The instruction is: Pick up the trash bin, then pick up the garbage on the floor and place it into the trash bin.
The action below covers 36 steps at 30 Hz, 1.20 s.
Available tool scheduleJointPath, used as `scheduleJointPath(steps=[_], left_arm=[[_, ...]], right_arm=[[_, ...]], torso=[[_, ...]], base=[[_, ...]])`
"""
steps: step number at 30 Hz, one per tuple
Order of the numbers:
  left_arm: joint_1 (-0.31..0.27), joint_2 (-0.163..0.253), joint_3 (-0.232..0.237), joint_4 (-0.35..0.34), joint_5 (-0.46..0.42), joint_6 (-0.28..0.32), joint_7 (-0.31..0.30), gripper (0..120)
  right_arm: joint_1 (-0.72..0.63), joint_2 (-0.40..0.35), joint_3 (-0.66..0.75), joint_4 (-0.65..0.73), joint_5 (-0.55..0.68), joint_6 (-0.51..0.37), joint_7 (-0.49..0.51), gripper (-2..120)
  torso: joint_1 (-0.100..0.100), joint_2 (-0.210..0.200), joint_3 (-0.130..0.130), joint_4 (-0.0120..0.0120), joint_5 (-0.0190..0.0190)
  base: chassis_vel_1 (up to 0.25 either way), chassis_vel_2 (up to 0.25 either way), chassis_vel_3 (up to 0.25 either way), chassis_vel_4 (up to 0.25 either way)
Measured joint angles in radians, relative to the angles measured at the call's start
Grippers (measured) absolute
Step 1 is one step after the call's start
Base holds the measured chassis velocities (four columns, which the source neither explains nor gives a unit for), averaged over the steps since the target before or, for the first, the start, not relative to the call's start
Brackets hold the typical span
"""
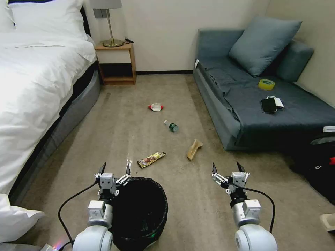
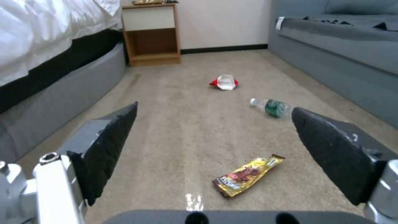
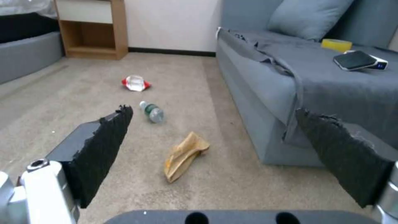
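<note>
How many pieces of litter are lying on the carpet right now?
4: gold-brown snack bar wrapper nearest the black-lined trash bin, tan paper scrap by the sofa, clear green-labelled bottle mid-floor, red-white wrapper farthest.

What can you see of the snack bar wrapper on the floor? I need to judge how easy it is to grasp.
The snack bar wrapper is a long, narrow, shiny gold packet with a dark brown printed panel. It looks like thin foil or plastic, lying flat and slightly crinkled on the carpet, set diagonally. It lies just beyond the trash bin, apart from it, and nothing but the carpet touches it.
</note>
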Motion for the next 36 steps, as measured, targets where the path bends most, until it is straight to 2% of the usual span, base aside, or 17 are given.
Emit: scheduleJointPath(steps=[17,19,20,23,27,34,36], left_arm=[[0.000,0.000,0.000,0.000,-0.006,-0.001,-0.001,100],[-0.011,0.002,0.001,-0.008,-0.080,-0.050,-0.028,100],[-0.011,0.002,0.001,-0.008,-0.080,-0.050,-0.028,100],[-0.029,0.005,0.002,-0.023,-0.192,-0.126,-0.070,100],[-0.036,0.006,0.005,-0.039,-0.235,-0.142,-0.092,100],[-0.029,0.006,0.004,-0.056,-0.219,-0.105,-0.102,100],[-0.015,0.009,-0.002,-0.066,-0.194,-0.050,-0.119,100]], right_arm=[[0.000,0.000,0.000,0.000,0.000,0.000,0.000,100],[0.000,0.000,0.000,0.000,0.000,0.000,0.000,100],[0.000,0.000,0.000,0.000,0.000,0.000,0.000,100],[0.000,0.000,0.000,0.000,0.000,0.000,0.000,100],[0.000,0.000,0.000,0.000,0.000,0.000,0.000,100],[0.000,0.000,0.000,0.000,0.000,0.000,0.000,100],[0.000,0.000,0.000,0.000,0.000,0.000,0.000,100]], torso=[[0.000,0.000,0.000,0.0000,0.0000],[0.000,0.000,0.000,0.0000,-0.0002],[0.000,0.000,0.000,0.0000,-0.0002],[0.000,0.000,0.000,-0.0001,0.0000],[0.000,0.000,0.000,0.0000,0.0000],[0.000,0.000,0.000,0.0000,-0.0002],[0.000,0.000,0.000,0.0000,0.0000]], base=[[0.000,0.000,0.000,0.000],[0.000,0.000,0.000,0.000],[0.000,0.000,0.000,0.000],[0.000,0.000,0.000,0.000],[0.000,0.000,0.000,0.000],[0.000,0.000,0.000,0.000],[0.000,0.000,0.000,0.000]])
